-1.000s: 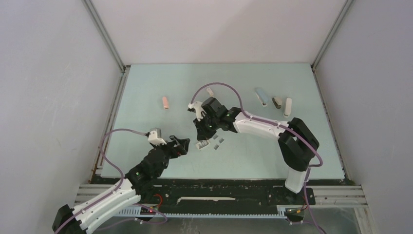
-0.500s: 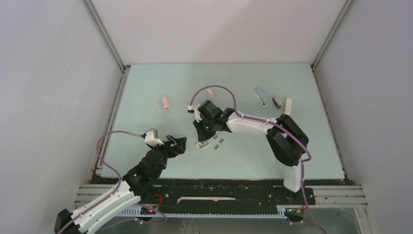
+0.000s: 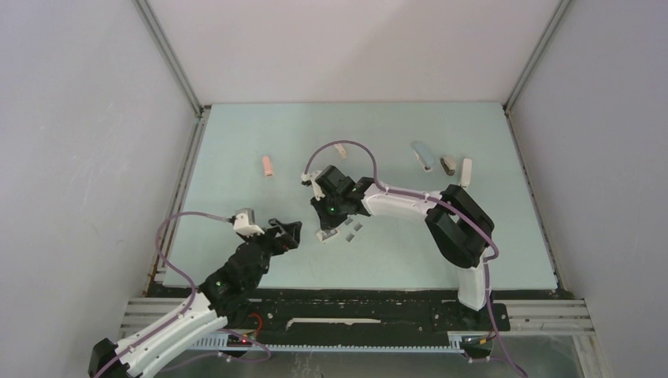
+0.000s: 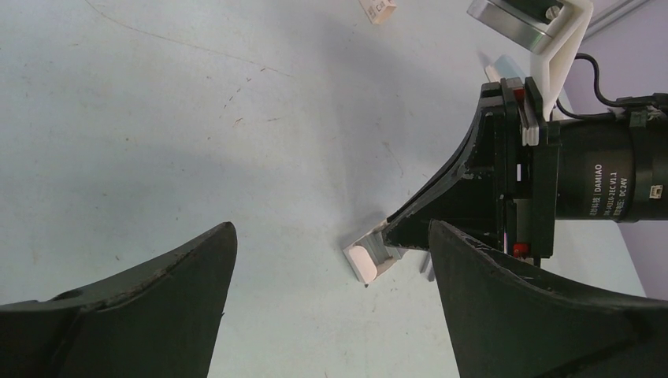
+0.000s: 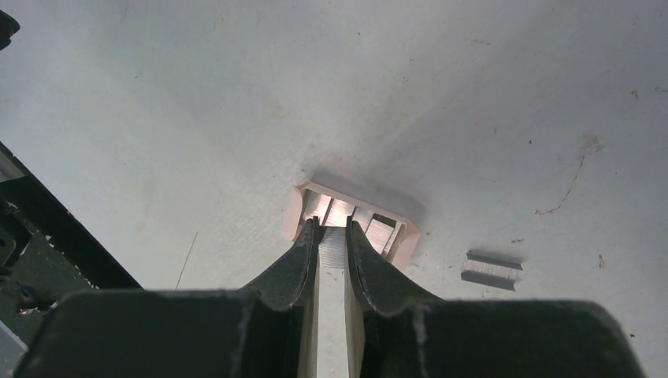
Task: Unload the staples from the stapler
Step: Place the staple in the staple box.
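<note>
The right gripper (image 5: 332, 236) reaches down into the open stapler (image 5: 293, 213), fingers drawn narrow around a grey staple strip (image 5: 332, 250) inside it. Three loose strips (image 5: 492, 260) lie just beside. The left gripper (image 4: 331, 232) hangs wide, empty.

The table (image 5: 157, 94) is seen as matt and pale, with fine scratches. The staples (image 5: 492, 269) look like grey metal, faintly shiny. The stapler (image 5: 293, 216) shell appears as smooth pale plastic. The jaws are of matt black plastic.
</note>
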You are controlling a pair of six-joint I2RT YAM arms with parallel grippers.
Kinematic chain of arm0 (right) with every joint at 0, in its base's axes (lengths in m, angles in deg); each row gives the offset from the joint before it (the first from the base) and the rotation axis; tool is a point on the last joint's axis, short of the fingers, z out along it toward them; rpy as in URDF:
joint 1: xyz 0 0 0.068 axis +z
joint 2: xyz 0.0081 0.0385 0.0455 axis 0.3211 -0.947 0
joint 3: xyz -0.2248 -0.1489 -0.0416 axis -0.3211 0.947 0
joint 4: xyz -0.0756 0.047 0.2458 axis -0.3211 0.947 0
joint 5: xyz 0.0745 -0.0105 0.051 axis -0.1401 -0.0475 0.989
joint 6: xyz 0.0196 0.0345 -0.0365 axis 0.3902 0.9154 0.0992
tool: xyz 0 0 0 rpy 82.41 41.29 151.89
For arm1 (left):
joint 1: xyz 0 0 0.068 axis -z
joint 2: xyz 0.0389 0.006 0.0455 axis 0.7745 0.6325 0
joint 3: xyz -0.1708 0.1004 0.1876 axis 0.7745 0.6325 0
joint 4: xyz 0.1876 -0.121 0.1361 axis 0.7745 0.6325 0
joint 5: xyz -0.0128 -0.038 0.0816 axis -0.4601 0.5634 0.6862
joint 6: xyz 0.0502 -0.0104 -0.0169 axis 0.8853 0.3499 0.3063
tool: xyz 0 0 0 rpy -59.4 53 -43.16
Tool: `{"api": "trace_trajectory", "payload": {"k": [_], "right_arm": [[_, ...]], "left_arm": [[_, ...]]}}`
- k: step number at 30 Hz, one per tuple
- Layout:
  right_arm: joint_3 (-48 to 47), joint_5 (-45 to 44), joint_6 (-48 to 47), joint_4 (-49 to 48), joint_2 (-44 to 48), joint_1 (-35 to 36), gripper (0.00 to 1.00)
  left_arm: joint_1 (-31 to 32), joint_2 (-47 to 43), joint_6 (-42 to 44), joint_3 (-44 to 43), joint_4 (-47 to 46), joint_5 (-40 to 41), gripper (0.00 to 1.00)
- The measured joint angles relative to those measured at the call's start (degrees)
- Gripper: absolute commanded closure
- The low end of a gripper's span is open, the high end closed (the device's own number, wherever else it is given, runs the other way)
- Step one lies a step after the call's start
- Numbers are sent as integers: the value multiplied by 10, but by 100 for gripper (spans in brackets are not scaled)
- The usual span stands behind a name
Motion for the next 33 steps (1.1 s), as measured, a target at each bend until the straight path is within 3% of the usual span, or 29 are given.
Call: {"api": "trace_trajectory", "payload": {"k": [33], "right_arm": [[-34,-24,3,28,-31,24,86]], "left_arm": [[0,-10,-1,6,3,-1,3]]}}
